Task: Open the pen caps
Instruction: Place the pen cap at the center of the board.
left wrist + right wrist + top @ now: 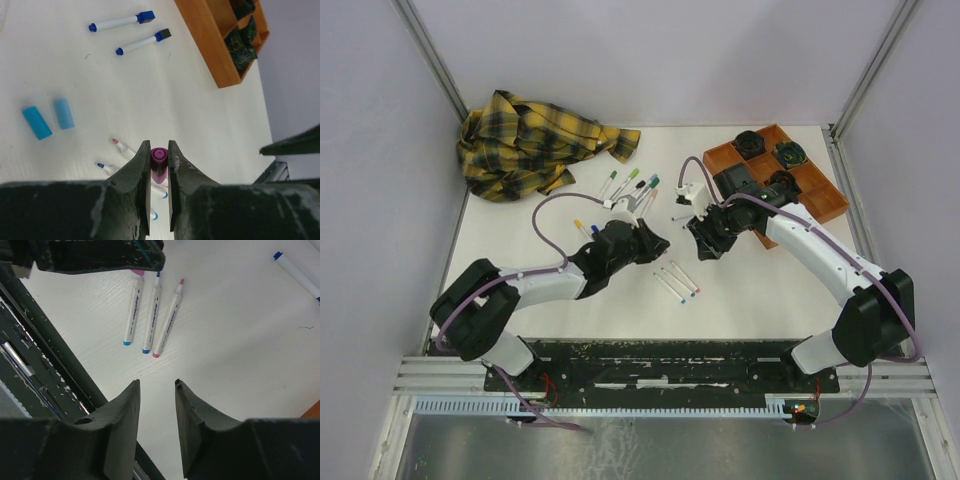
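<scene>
My left gripper [159, 149] is shut on a purple pen cap [159, 167] that stands upright between its fingers, above the white table. Two light blue pen caps [50, 118] lie loose on the table to its left. Below the jaws lie uncapped white pens [122, 149]. My right gripper [156, 382] is open with nothing between its fingers, hovering over bare table. Three uncapped pens [151, 315] lie side by side ahead of it. From above, the left gripper [658, 245] and right gripper [700, 243] face each other at the table's middle, with those pens [677, 281] just in front.
An orange tray [820, 190] with dark round objects stands at the back right. A yellow plaid shirt [530, 145] lies crumpled at the back left. Several capped pens [632, 185] lie beside it. Two blue-capped pens [131, 32] lie near the tray.
</scene>
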Controlling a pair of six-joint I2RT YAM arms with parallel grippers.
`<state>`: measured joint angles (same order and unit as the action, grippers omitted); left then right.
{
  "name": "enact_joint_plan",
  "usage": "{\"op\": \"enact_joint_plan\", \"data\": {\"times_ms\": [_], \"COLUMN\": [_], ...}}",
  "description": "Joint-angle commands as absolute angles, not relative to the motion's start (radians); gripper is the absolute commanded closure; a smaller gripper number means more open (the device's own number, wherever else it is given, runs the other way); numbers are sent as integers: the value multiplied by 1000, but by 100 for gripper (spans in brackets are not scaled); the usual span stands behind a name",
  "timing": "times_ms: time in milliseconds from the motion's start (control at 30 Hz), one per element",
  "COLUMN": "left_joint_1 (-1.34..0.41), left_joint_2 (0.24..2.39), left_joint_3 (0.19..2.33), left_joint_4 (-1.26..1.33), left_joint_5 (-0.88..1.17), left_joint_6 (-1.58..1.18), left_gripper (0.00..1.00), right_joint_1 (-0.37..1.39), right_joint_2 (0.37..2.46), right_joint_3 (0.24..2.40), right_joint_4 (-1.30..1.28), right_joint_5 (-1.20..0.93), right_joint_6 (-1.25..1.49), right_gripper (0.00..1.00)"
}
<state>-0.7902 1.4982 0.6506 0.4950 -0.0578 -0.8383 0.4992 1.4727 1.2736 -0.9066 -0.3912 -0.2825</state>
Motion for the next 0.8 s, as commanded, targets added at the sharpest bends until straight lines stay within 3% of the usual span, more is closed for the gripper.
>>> {"op": "enact_joint_plan", "data": {"times_ms": [0, 333, 767], "left_joint_1": [-802, -822, -822], "left_joint_2": [1590, 1832, 1962], "left_joint_3": [823, 1129, 1260], "left_joint_4": [262, -63, -119], "left_joint_5": [-192, -399, -416], "left_joint_6": [-764, -797, -784], "left_gripper": [97, 97, 91], "right_joint_1": [489, 473, 461], "right_joint_2": [1437, 1420, 1420], "right_joint_3": [1282, 1272, 1270], "right_joint_4": [-889, -876, -870], "right_joint_5": [-371, -354, -352], "right_joint_6": [-295, -287, -282], "right_gripper": [58, 58, 58]}}
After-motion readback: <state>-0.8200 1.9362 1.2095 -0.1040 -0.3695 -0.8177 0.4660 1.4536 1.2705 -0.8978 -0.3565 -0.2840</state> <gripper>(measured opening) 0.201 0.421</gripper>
